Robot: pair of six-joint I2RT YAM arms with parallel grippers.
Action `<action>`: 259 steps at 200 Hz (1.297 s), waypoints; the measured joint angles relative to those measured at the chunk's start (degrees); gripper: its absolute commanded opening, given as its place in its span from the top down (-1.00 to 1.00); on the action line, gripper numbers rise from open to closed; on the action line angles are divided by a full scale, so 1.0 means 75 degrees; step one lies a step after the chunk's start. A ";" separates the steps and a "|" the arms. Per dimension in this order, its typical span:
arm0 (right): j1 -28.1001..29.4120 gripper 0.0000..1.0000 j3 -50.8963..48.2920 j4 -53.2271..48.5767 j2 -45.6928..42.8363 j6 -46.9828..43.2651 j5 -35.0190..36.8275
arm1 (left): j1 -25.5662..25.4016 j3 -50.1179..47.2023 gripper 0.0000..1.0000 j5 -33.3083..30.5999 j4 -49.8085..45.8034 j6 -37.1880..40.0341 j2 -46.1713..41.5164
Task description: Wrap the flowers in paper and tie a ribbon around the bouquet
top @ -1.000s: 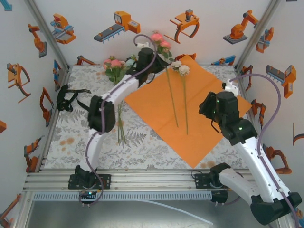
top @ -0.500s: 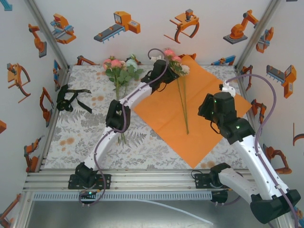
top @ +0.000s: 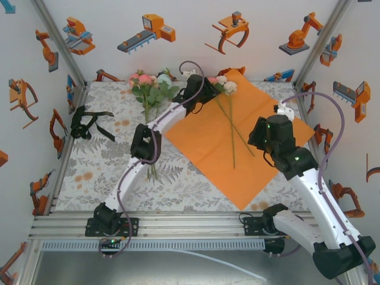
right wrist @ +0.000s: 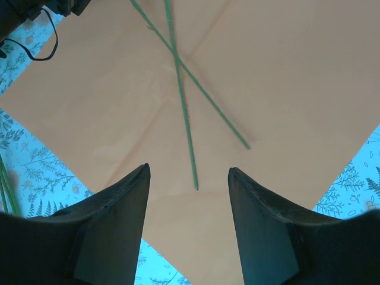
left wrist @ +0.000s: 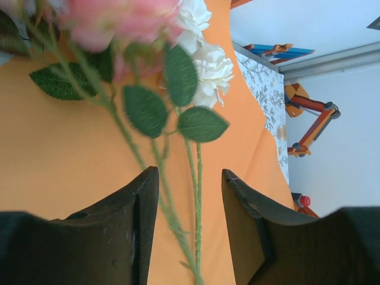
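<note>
**Two stems laid crosswise on the sheet, most of the bunch off to the side**

The orange paper (top: 199, 145) lies as a diamond on the bench (top: 107, 169), one corner pointing to the far wall and one to the near rail. That layout suits a diagonal roll. Two flowers (top: 225, 86) rest on it with their blooms at the far corner. Their thin stems (right wrist: 178, 62) cross partway down and end short of the near corner.

The left arm's fingers (left wrist: 122, 237) are spread, and the stems run loose through the gap with nothing pinched. The right arm's fingers (right wrist: 113, 225) are spread too and empty, poised above the stem tips.

The rest of the bunch (top: 148, 89) lies on the tablecloth just left of the sheet, its stems passing under the left arm. The black ribbon (top: 86, 124) sits heaped well apart by the left wall, so tying looks a long way off.

For room, bare paper is free left and near of the stems for more flowers. The sheet's right corner sits under the right arm, which I judge could hinder folding that side. The enclosure walls stand close on both sides.
</note>
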 measured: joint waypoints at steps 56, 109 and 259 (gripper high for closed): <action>0.0000 -0.10 0.0038 -0.0050 0.0087 -0.0052 -0.0070 | 0.0361 -0.2871 -0.20 0.0026 -0.0221 0.1128 -0.2582; 0.0038 -0.11 0.1789 -0.0157 0.2879 -0.1003 -0.1443 | 0.0968 -0.8434 -0.42 0.0507 0.0959 0.2801 -0.8416; 0.3491 0.09 0.7895 0.1784 1.1424 0.2241 -0.2241 | 0.1763 -1.2083 -0.96 -0.1393 -0.5330 0.5269 -1.5431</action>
